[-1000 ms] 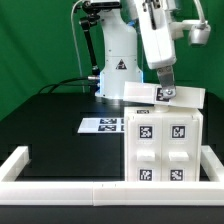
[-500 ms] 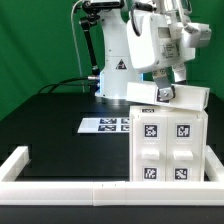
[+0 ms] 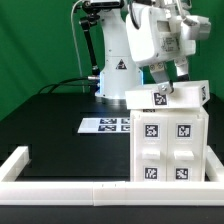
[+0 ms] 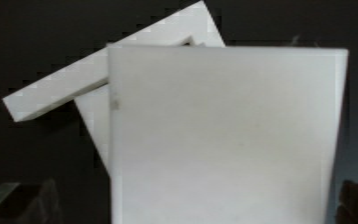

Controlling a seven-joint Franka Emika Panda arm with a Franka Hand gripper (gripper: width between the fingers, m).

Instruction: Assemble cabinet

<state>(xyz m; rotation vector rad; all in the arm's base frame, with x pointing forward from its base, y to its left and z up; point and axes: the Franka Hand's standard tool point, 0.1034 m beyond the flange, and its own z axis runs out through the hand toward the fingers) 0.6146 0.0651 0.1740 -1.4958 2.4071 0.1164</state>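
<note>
The cabinet's white shell (image 3: pixel 165 150) stands at the exterior view's right front, showing tags on its front face. A smaller white tagged part (image 3: pixel 180 97) lies across its top. My gripper (image 3: pixel 162 82) hangs just over that part, pointing down. In the wrist view the part's flat white face (image 4: pixel 220 130) fills the middle, with a second white edge (image 4: pixel 87 85) slanting out behind it. My gripper (image 4: pixel 190 205) is open, its fingers (image 4: pixel 12 200) standing wide on either side of the part, and a gap shows on one side.
The marker board (image 3: pixel 103 124) lies flat on the black table behind the cabinet. A low white border frame (image 3: pixel 60 187) runs along the front and sides. The arm's white base (image 3: pixel 115 65) stands at the back, before a green backdrop.
The jaws have widened off the white part on top of the cabinet, which stays there. The hand turned earlier and now sits slightly higher.
</note>
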